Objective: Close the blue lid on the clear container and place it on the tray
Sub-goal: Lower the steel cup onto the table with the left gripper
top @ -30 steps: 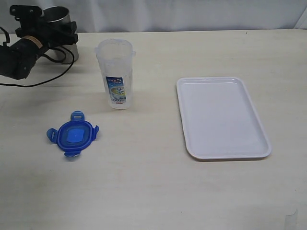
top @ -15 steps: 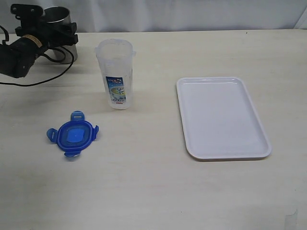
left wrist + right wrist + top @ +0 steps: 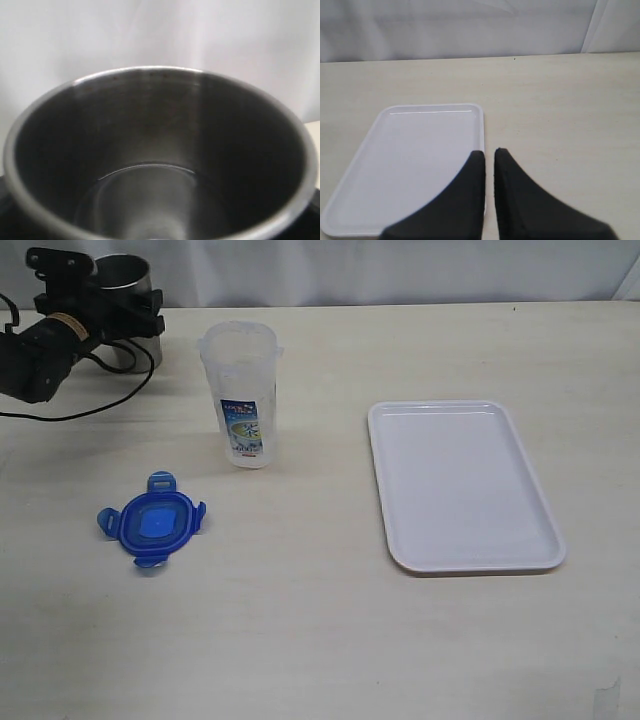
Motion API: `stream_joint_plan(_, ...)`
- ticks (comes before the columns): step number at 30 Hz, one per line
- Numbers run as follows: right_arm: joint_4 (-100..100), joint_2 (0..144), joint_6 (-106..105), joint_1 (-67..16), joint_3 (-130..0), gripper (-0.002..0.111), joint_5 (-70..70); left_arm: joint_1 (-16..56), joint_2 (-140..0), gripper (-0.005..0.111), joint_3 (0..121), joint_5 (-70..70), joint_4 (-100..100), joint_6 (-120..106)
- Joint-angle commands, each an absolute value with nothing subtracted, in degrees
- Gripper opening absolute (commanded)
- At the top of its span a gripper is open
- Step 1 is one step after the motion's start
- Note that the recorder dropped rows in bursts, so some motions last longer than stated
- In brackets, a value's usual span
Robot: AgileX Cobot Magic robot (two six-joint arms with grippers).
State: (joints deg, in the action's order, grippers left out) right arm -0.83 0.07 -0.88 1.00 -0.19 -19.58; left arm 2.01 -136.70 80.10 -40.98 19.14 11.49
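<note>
The right gripper is clenched empty; the steel cup is grasped by the left gripper.

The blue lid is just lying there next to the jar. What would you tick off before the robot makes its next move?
1. Blue lid flat on the table, nothing on it: ok.
2. Clear container upright with its mouth uncovered: ok.
3. Tray has room for the container, nothing lying in it: ok.
4. Left gripper free of the steel cup: not ok; it holds the cup, which fills the left wrist view.
5. Right gripper ready to grasp: not ok; its jaws are shut.
</note>
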Motion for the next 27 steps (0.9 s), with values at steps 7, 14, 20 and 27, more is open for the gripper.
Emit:
stream_joint_plan(7,-1.02,0.00,-0.88,1.26,0.00,0.007,-19.65,2.04,-136.55,0.084,80.08,-37.61,20.35,11.78)
stream_joint_plan(14,-1.02,0.00,-0.88,1.26,0.00,0.007,-19.65,2.04,-136.55,0.096,80.08,-35.68,17.09,11.78)
stream_joint_plan(20,-1.02,0.00,-0.88,1.26,0.00,0.007,-19.65,2.04,-136.55,0.096,80.08,-34.91,17.37,11.78)
stream_joint_plan(27,-1.02,0.00,-0.88,1.26,0.00,0.007,-19.65,2.04,-136.55,0.096,80.08,-32.30,17.37,11.78)
